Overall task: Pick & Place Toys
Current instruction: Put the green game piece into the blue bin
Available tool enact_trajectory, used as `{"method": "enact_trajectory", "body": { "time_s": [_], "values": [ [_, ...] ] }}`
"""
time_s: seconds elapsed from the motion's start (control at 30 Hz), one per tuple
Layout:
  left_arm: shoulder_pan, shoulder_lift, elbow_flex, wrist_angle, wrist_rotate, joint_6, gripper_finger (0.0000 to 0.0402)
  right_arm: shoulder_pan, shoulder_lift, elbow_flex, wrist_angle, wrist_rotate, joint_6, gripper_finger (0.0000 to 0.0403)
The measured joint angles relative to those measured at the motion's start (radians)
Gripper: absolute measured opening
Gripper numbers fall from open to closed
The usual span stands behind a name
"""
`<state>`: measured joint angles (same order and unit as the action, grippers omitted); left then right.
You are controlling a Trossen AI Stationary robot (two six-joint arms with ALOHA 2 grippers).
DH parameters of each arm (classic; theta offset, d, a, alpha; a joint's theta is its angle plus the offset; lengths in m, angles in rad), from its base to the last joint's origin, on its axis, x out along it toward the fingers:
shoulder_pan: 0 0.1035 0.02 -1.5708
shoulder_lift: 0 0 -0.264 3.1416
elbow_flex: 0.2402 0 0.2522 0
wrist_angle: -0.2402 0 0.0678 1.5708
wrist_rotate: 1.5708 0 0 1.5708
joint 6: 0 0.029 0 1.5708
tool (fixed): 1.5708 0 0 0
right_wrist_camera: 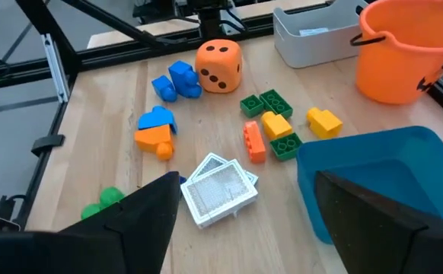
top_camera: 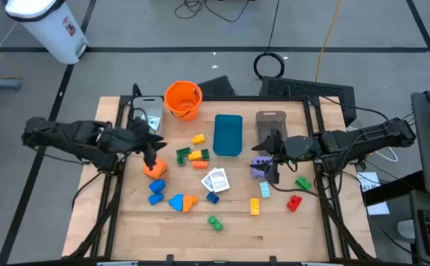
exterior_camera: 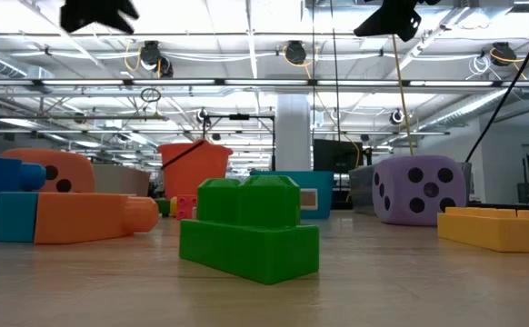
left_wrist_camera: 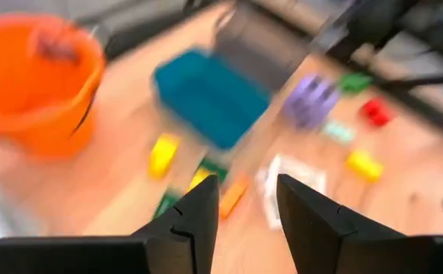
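Many small bright bricks lie flat and scattered over the wooden table (top_camera: 289, 236), among them a yellow brick (top_camera: 198, 138), a green brick (top_camera: 215, 221) and a red brick (top_camera: 295, 202). White cards (top_camera: 216, 179) lie stacked in the middle. The orange die (top_camera: 154, 170) rests at the left and the purple die (top_camera: 258, 167) at the right. My left gripper (top_camera: 153, 154) hangs open above the orange die, with nothing between its fingers (left_wrist_camera: 199, 221). My right gripper (top_camera: 272, 168) hovers open beside the purple die, and the right wrist view shows it (right_wrist_camera: 248, 221) holding nothing.
An orange bucket (top_camera: 183, 100) stands at the far edge, with a grey tray (top_camera: 147, 111) to its left. A teal tray (top_camera: 228, 134) and a brownish-grey tray (top_camera: 270, 123) lie at far centre. Bare wood runs along the near edge.
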<state>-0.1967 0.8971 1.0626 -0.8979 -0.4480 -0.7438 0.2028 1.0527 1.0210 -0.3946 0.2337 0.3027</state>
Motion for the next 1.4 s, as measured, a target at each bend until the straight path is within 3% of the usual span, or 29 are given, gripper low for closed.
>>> {"method": "enact_trajectory", "body": {
  "time_s": [0.27, 0.4, 0.63, 0.93, 1.4],
  "values": [
    [0.000, 0.153, 0.060, -0.407, 0.085, -0.415, 0.0140, -0.030, 0.000, 0.000, -0.002, 0.002, -0.054, 0.0295],
    [0.000, 0.254, 0.060, -0.521, 0.150, -0.495, 0.0140, -0.061, 0.000, 0.000, -0.012, 0.001, -0.060, 0.0295],
    [0.045, 0.358, 0.060, -0.541, 0.216, -0.460, 0.0141, -0.087, 0.000, 0.000, -0.061, -0.002, -0.065, 0.0295],
    [0.172, 0.373, 0.060, -0.542, 0.311, -0.423, 0.0147, -0.093, 0.000, -0.001, -0.119, -0.086, -0.117, 0.0295],
    [0.236, 0.373, -0.039, -0.507, 0.392, -0.386, 0.0289, -0.093, 0.000, -0.001, -0.119, -0.082, -0.132, 0.0295]
  ]
}}
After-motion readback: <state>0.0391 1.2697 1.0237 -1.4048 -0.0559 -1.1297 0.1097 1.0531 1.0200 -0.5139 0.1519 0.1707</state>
